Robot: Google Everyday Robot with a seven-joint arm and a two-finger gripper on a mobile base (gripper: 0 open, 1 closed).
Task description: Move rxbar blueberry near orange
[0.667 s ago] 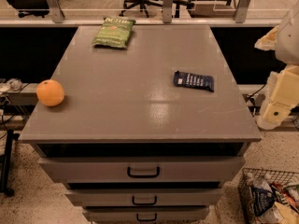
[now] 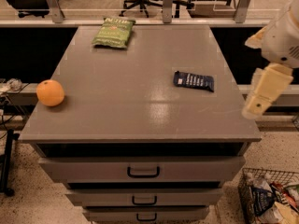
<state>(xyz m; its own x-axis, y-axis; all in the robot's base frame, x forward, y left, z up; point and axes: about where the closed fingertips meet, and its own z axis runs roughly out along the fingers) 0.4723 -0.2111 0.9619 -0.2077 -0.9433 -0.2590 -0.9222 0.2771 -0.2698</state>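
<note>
The rxbar blueberry (image 2: 194, 80) is a flat dark navy wrapper with pale lettering, lying on the right half of the grey cabinet top (image 2: 140, 101). The orange (image 2: 50, 93) sits at the top's left edge, far from the bar. My gripper (image 2: 262, 93) is a cream part hanging from the white arm at the right, just beyond the cabinet's right edge. It is to the right of the bar, a little nearer the front, and touches nothing.
A green chip bag (image 2: 113, 31) lies at the back left of the top. Drawers with dark handles (image 2: 143, 172) are below the front edge. A wire basket of packets (image 2: 270, 197) stands on the floor at the lower right. Office chairs stand behind a rail.
My arm and gripper have shifted a little to the left and up, toward the cabinet's right edge. The bar, orange and chip bag have not moved.
</note>
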